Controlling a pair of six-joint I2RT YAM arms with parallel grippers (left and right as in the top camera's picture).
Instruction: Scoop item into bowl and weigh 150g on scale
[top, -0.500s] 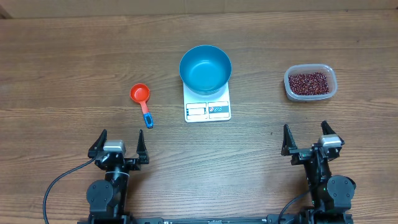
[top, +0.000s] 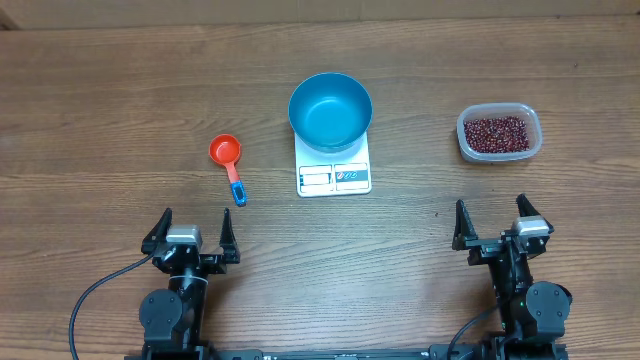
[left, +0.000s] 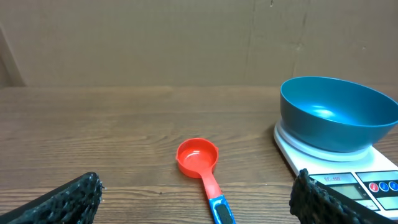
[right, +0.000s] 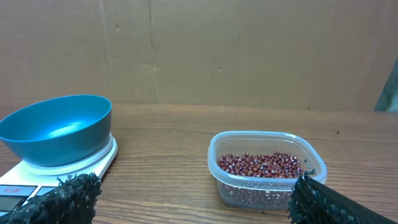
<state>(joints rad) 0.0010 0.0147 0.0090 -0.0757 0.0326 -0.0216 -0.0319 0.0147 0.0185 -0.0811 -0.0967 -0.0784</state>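
1. The scale (top: 334, 172) lies flat on the table (top: 120, 90), and the bowl (top: 330, 110) stands on its far part.
2. The beans (top: 497, 131) lie heaped in a clear tub (top: 500, 158), well to the right of the scale.
3. A red scoop (top: 228, 158) lies left of the scale, cup upward.
4. The left gripper (top: 195, 224) hovers nearer than the scale and to its left, jaws spread wide, grasping nothing.
5. The right gripper (top: 491, 214) hovers nearer than the scale and to its right, equally wide and empty.
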